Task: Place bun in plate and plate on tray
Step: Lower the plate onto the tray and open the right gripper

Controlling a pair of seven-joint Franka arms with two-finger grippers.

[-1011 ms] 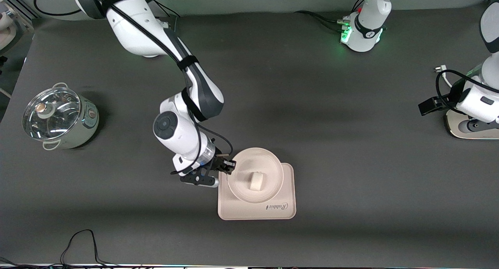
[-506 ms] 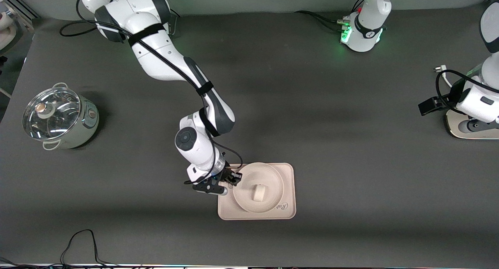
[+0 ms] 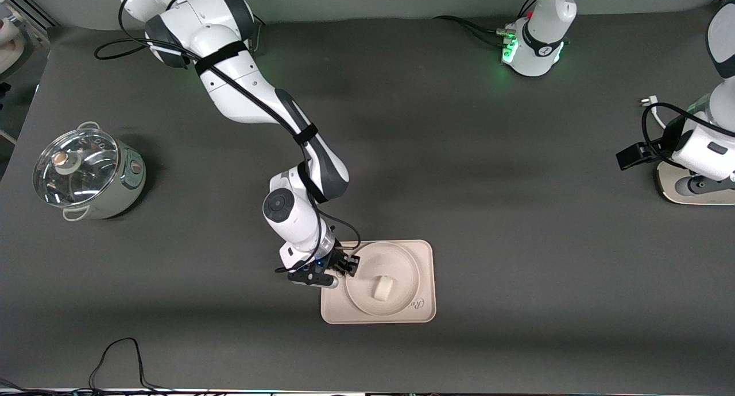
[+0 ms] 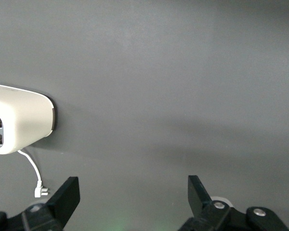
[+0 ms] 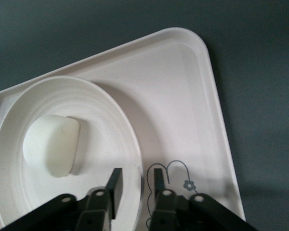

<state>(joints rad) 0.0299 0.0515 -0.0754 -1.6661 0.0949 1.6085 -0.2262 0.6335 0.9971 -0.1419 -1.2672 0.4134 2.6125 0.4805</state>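
Note:
The cream-pink plate (image 3: 396,258) lies flat on the tray (image 3: 424,251), with the off-white bun (image 3: 382,286) lying in it. My right gripper (image 3: 347,267) is low at the plate's edge toward the right arm's end of the table. In the right wrist view its jaws (image 5: 137,173) straddle the plate's rim (image 5: 135,159), one finger inside the plate (image 5: 106,139) and one over the tray (image 5: 183,96) by the rabbit drawing. They stand slightly apart from the rim, so the gripper is open. The bun (image 5: 53,144) lies untouched. My left gripper (image 4: 134,197) waits open over bare table.
A glass-lidded pot (image 3: 86,172) stands toward the right arm's end of the table. A white toaster (image 4: 19,125) with a loose plug (image 4: 38,191) sits at the left arm's end, under the left arm (image 3: 700,149). Dark mat surrounds the tray.
The plate with the bun came down tilted from above the tray and now lies flat on it. The right gripper followed it down and its fingers have parted from the rim.

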